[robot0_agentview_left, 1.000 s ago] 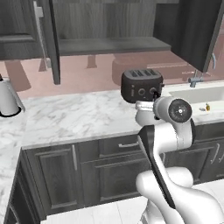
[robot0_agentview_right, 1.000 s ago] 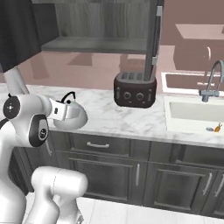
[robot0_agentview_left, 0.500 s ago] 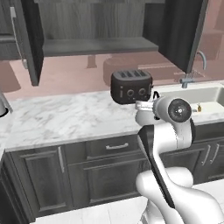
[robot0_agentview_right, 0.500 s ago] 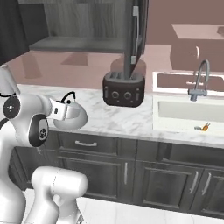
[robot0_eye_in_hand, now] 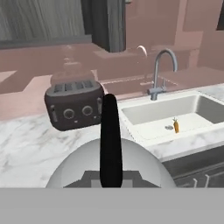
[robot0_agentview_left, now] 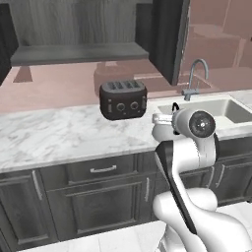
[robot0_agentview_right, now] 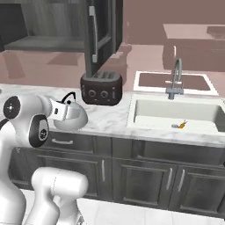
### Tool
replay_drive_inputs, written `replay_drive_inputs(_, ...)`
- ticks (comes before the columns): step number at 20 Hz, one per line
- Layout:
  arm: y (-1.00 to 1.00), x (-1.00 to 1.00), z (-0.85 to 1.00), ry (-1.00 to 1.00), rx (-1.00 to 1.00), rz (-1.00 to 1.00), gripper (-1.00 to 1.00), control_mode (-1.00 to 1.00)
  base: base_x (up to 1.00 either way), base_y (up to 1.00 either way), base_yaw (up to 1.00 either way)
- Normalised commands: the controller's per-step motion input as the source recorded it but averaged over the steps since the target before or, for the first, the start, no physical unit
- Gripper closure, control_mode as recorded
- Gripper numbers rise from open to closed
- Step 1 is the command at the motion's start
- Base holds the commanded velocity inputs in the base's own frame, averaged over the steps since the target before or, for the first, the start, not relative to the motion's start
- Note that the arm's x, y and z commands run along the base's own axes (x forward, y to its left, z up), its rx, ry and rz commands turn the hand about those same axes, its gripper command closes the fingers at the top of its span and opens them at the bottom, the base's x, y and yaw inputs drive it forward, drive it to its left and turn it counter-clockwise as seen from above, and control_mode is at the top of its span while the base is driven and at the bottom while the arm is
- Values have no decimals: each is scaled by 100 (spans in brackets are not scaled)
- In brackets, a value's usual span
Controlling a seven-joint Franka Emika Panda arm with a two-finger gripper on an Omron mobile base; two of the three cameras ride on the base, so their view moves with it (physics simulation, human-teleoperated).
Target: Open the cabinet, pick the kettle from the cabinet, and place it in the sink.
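Standing left of kettle (robot0_agentview_right: 71, 116) and sink (robot0_agentview_right: 176, 115): toaster (robot0_agentview_right: 101, 88)

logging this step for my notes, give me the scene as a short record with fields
stage: small silver-grey dome kettle with black loop handle is out of the cabinet, carried at the gripper, not yet in the sink
gripper: closed on the kettle's handle, judging by the hand view
cabinet: dark grey wood-grain wall cabinet door stands open
sink: off-white basin in white marble counter, holding a small orange object
faucet: tall silver-grey, behind the basin
other: black toaster on the counter
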Motion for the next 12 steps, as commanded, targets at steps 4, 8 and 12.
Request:
replay_drive_inputs(4, 0, 0, 0, 0, 0, 0, 100, 100, 3, -65, -4)
replay_drive_inputs(8, 0, 0, 0, 0, 0, 0, 100, 100, 6, -65, -1)
replay_drive_inputs(12, 0, 0, 0, 0, 0, 0, 100, 100, 9, -65, 0)
